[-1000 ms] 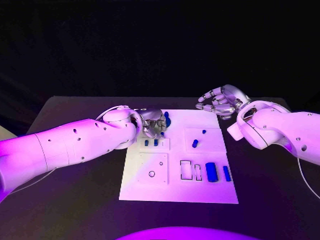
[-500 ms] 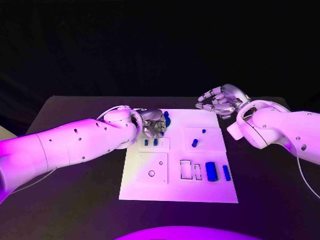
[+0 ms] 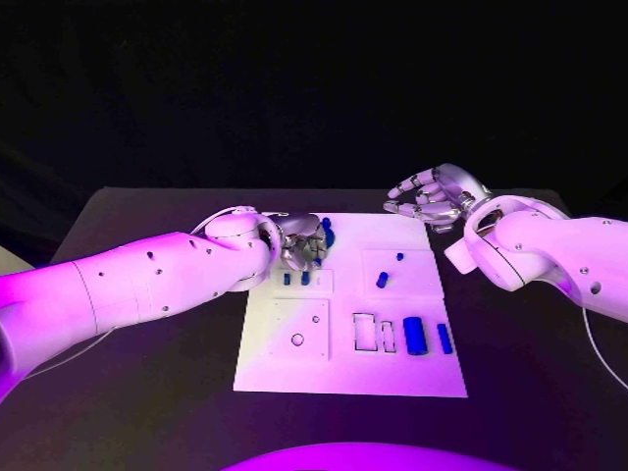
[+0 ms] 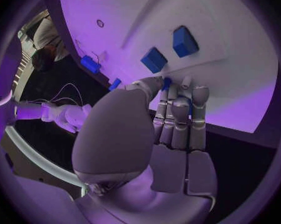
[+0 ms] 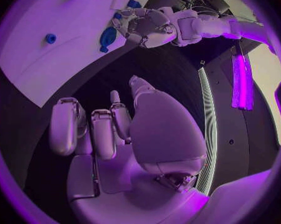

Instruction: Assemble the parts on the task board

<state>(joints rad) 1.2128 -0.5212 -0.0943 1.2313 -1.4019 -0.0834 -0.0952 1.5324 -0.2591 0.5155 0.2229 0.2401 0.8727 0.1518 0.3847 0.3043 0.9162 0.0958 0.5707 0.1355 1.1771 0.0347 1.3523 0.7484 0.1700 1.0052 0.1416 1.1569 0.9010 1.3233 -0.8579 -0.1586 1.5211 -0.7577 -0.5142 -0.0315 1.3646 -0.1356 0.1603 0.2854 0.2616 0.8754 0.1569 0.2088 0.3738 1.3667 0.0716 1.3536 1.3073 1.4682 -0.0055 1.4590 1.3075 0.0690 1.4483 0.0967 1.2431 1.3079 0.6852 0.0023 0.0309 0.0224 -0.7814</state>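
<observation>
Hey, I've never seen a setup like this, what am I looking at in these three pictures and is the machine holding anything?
It is a robot with two white arms ending in silver hands, working at a black table. One picture looks down from its head; the two round ones come from cameras at each wrist. On the table lies a white board carrying small blue parts. The left hand reaches over the board's far left corner, fingertips down among the blue parts there; whether it actually grips one I cannot tell. The right hand hangs beyond the board's far right corner, fingers curled, with nothing in it.
</observation>
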